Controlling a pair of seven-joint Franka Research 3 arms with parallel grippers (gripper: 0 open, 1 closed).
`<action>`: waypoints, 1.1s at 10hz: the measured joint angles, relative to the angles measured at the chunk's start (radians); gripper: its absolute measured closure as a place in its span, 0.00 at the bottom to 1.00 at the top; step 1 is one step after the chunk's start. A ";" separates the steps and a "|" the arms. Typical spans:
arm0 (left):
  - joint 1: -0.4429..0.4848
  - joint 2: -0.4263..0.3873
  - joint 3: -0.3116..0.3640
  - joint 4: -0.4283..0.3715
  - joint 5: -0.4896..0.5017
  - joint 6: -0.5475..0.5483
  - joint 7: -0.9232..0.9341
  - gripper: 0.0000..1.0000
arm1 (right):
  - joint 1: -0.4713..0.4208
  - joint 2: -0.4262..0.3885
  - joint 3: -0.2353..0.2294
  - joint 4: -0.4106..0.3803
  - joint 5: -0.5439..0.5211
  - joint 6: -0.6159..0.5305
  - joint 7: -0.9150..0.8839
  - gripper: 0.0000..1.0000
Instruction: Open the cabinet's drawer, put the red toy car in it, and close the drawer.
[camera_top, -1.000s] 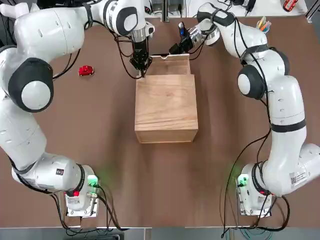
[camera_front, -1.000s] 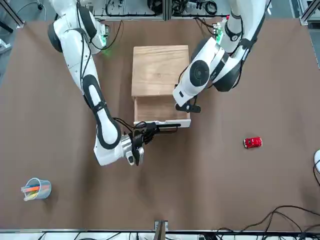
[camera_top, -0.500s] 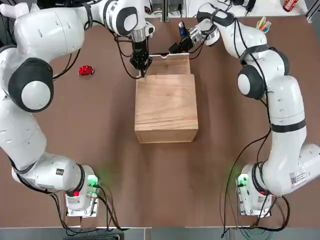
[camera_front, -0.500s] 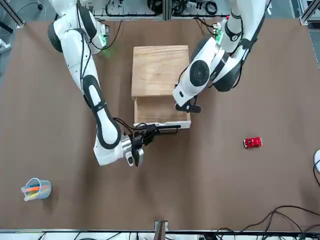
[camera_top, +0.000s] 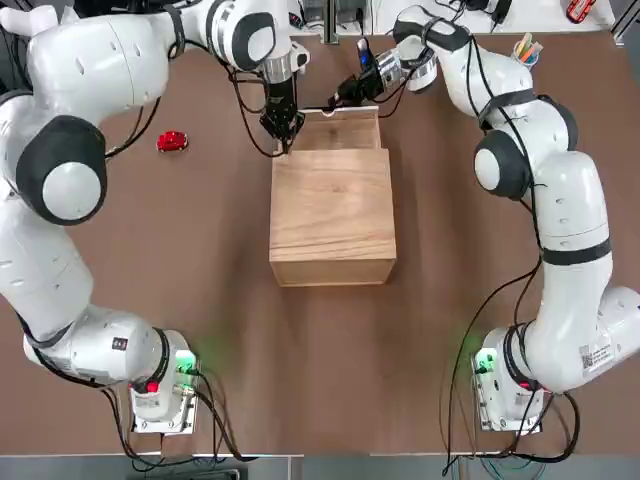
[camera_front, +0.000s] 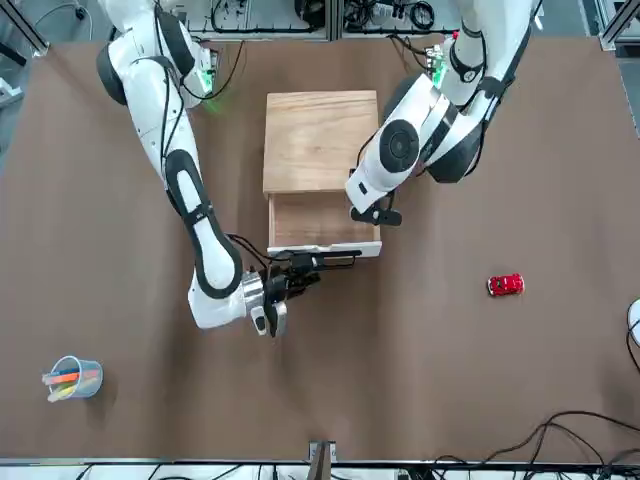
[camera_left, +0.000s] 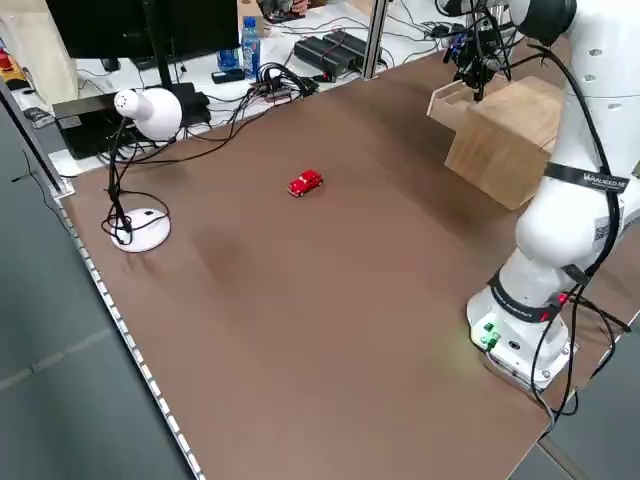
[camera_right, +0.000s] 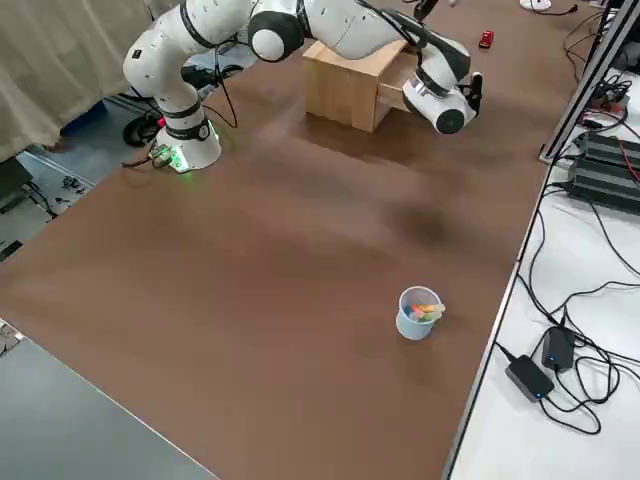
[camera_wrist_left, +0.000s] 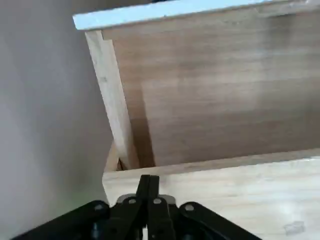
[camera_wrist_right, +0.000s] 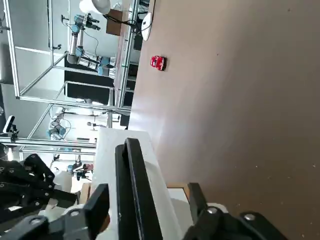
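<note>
Brown tabletop (camera_top: 230, 370), drawer (camera_top: 343, 135) pulled out of the cabinet (camera_top: 332, 210), right claw (camera_wrist_right: 149, 189) just opened.

Change: right claw has spread its fingers around the black handle (camera_wrist_right: 137, 192) and edged slightly further in at top centre of the top view; drawer stays out, so the opening step looks done and loading can likely start. Left claw (camera_wrist_left: 148, 179) closed, nothing gripped, over the cabinet's edge by the drawer. Red toy car (camera_top: 172, 141) on tabletop, upper left of the top view, outside the drawer, well apart from both claws, nearer the left one.
</note>
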 joint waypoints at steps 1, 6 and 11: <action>0.009 -0.016 0.001 0.010 0.000 0.000 0.000 0.96 | 0.000 0.000 0.000 0.000 0.008 0.000 0.000 0.09; 0.070 -0.140 0.122 0.091 0.100 -0.111 0.103 0.24 | -0.021 -0.014 -0.020 0.019 -0.004 -0.002 0.030 0.00; 0.095 -0.175 0.400 0.020 0.045 -0.014 0.025 0.00 | -0.160 -0.098 -0.049 0.046 -0.274 -0.147 0.262 0.00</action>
